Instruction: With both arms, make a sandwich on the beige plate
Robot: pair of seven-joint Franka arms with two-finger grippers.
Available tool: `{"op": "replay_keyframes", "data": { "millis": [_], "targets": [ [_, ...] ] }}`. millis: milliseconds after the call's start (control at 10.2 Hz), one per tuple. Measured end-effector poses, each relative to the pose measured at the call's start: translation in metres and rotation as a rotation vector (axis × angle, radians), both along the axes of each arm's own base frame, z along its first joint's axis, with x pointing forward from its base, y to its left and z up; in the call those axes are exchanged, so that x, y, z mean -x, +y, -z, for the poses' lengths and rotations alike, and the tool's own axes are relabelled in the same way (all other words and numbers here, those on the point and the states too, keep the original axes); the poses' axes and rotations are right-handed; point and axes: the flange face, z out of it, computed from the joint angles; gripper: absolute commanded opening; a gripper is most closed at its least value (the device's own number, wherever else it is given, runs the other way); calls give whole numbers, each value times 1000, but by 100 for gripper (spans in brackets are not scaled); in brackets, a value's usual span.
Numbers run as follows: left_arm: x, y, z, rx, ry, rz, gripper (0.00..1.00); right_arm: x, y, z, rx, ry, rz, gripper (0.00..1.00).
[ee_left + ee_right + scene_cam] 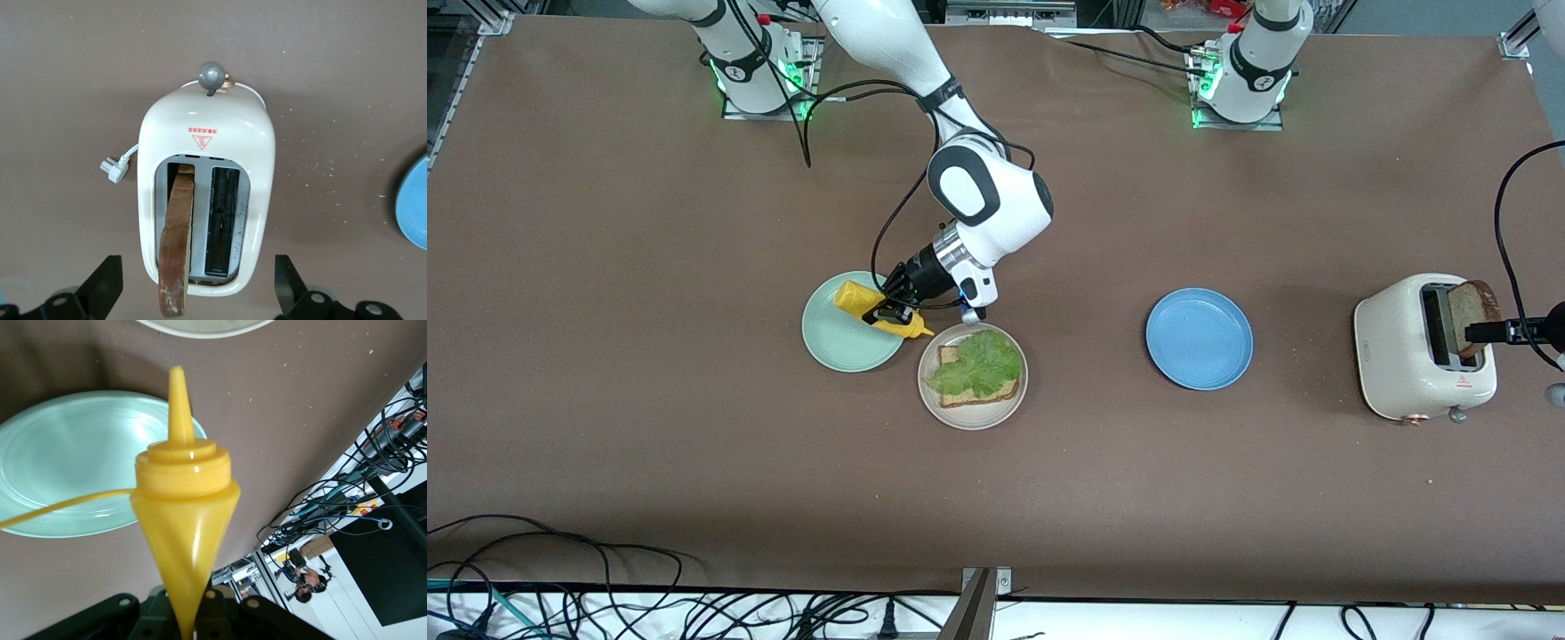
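- bread with a ruffled lettuce leaf on top sits nearest the front camera, on the beige plate; we read this as a half-built sandwich, open so that sauce and a top slice can go on.
- just farther from the camera, toward the right arm's end of the table, we see the mint-green plate, bare in the right wrist view, likely the bottle's resting spot.
- over the gap between those two plates, the right gripper is pinched tight on a yellow squeeze bottle; the bottle lies tilted with its nozzle aimed at the beige plate, which we judge sets it up for squirting onto the lettuce.
- the blue plate sits well apart, toward the left arm's end.
- at that end stands the white toaster, a toasted slice upright and poking out of one slot, the other slot empty, its plug lying loose on the table.
- the left gripper hangs over the toaster with fingers spread wide on either side of the slice, touching nothing; we take this as lining up to pinch the slice and carry it to the beige plate.
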Motion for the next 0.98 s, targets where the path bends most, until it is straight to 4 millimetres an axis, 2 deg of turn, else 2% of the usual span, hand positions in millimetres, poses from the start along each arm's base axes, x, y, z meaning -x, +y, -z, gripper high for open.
{"op": "replay_keyframes", "data": {
  "millis": [196,392,490,588,687,785,883,981],
  "targets": [
    [3,12,13,-7,-31,-10,100,1,-1,13,26,4,-7,0],
    [14,13,29,-15,-85,-3,100,0,-2,13,29,-2,-5,0],
    [22,12,35,-13,-94,-2,87,-6,-4,6,25,-15,0,0],
    [28,12,37,-12,-97,-3,51,-15,-7,-6,11,-10,8,0],
    [31,13,35,-11,-99,-5,4,-27,-14,-26,-28,15,32,0],
    [34,14,34,-11,-100,-8,0,-44,-29,-57,-94,47,75,0],
    [35,15,34,-9,-100,-5,0,-63,-55,-100,-185,96,124,0],
    [35,16,34,-6,-98,9,0,-79,-89,-143,-288,155,171,0]
  ]
}}
